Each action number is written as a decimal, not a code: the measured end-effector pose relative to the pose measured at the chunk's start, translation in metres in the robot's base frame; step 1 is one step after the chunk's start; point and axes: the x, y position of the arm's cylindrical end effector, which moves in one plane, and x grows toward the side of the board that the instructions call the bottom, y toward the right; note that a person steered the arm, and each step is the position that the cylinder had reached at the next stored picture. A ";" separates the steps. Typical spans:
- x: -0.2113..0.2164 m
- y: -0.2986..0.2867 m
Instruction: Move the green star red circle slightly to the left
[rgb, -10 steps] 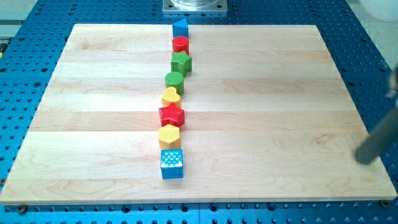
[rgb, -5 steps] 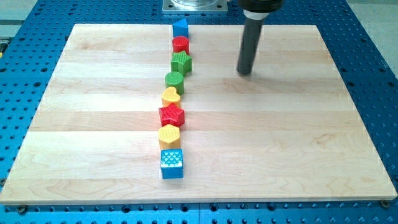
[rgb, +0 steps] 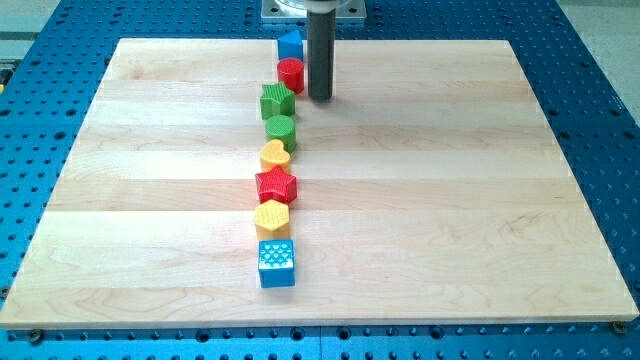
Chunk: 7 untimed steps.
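The green star (rgb: 277, 100) lies near the view's top, in a column of blocks down the wooden board (rgb: 450, 200). The red circle (rgb: 290, 73) sits just above and to the right of it. My tip (rgb: 319, 96) rests on the board just right of the green star and below right of the red circle. The rod rises straight up from it. A small gap shows between the tip and the star.
A blue block (rgb: 289, 44) sits above the red circle. Below the star come a green circle (rgb: 281, 131), a yellow heart (rgb: 275, 155), a red star (rgb: 276, 185), a yellow hexagon (rgb: 272, 217) and a blue cube (rgb: 277, 262).
My tip swept from the view's right edge to beside the top of the column. The green star has shifted left by a little under half its width. The red circle stays put.
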 end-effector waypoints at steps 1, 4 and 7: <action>-0.018 0.000; -0.014 -0.006; -0.051 0.084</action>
